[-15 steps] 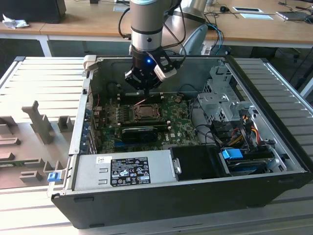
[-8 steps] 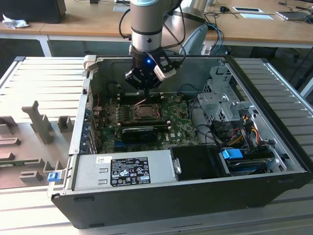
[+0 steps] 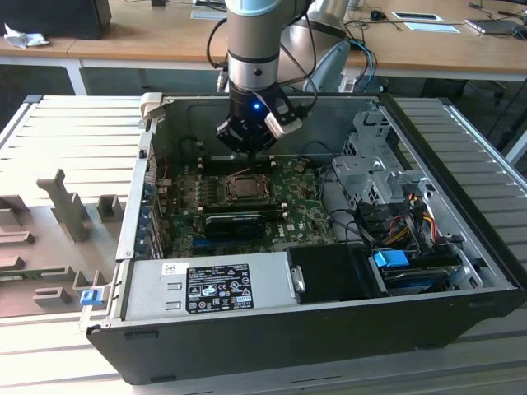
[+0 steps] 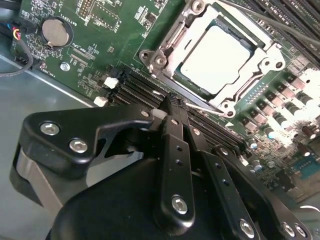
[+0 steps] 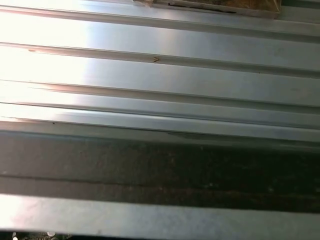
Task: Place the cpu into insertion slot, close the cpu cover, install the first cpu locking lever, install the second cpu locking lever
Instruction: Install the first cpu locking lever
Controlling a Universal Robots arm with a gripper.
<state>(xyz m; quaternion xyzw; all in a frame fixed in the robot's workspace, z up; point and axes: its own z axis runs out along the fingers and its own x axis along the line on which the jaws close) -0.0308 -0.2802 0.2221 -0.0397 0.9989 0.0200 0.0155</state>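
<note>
End effector [image 4: 172, 102] hovers just above the board beside the insertion slot [image 4: 220, 55], fingers pressed together, gripping nothing; the cpu [image 4: 216, 56] sits in the socket; the cpu cover [image 4: 167, 42] lies down around it, framing its pale face.

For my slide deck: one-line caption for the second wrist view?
Gripper with fingers together above the motherboard, beside the cpu seated under the closed cpu cover.
</note>
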